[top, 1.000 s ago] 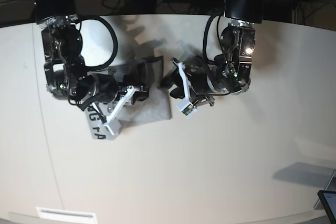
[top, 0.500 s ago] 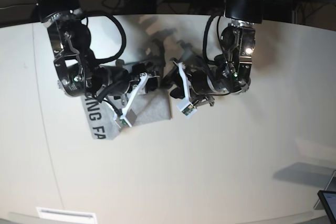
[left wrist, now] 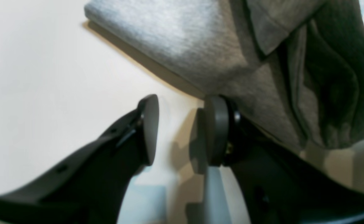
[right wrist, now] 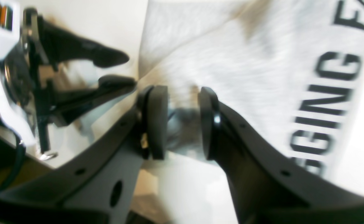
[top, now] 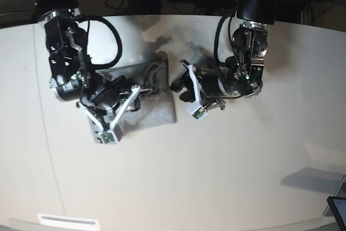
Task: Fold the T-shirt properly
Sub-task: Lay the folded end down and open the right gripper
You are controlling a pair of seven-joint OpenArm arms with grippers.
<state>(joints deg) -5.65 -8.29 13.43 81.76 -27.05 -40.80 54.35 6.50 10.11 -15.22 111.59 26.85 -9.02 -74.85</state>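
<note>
surface: pale off-white table [top: 227, 177], dark clutter of cables behind the far edge
T-shirt [top: 154, 113]: heather grey, already down to a small thick rectangle, lying left of centre in the base view, between the two arms; black block lettering [right wrist: 331, 93] facing up along one edge in the right wrist view
loose part: bunched fabric and a sleeve hem [left wrist: 262, 34] rumpled on the far side of the packet, not flat
right gripper [right wrist: 177, 121]: over the shirt, jaws partly apart with blurred grey between the pads; cannot tell if cloth is pinched or just lying under them
left gripper [left wrist: 182, 130]: at the shirt's edge nearest it, jaws parted with bare table showing in the gap, nothing held; outer finger [left wrist: 217, 130] touching or just beside the fold edge
progress: judged late, main folds look done, compact shape reached
left to do: probably flatten or tuck the rumpled side, square the edges, let go and clear both arms
</note>
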